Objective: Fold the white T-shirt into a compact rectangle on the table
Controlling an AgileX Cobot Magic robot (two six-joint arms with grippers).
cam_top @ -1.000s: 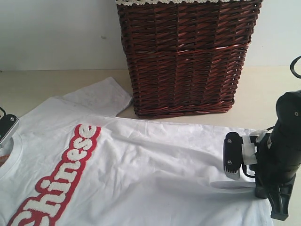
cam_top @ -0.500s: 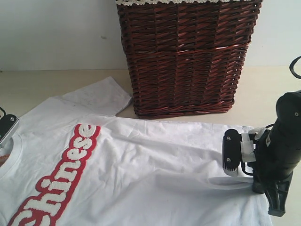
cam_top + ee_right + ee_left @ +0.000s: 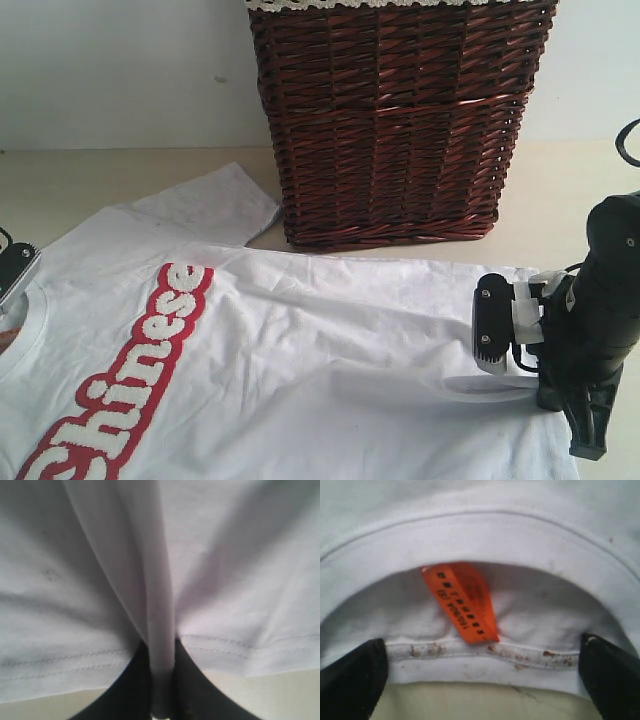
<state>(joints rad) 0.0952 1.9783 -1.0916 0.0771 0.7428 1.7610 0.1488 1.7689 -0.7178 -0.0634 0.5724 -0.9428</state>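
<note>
The white T-shirt point(image 3: 300, 380) runs off the exterior view's lower and left edges, which clip the start of its lettering point(image 3: 135, 370). The upper edge cuts off the wicker basket point(image 3: 400, 120). Print on the orange tag point(image 3: 462, 602) is too blurred to read. Of the left gripper point(image 3: 480, 685), only two dark fingers point(image 3: 350, 680) show, cropped at the corners.

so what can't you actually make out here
- white T-shirt: near part cut off by the exterior view's bottom and left edges.
- orange tag: print too blurred to read, left wrist view.
- wicker basket: top and inside cut off by the exterior view's upper edge.
</note>
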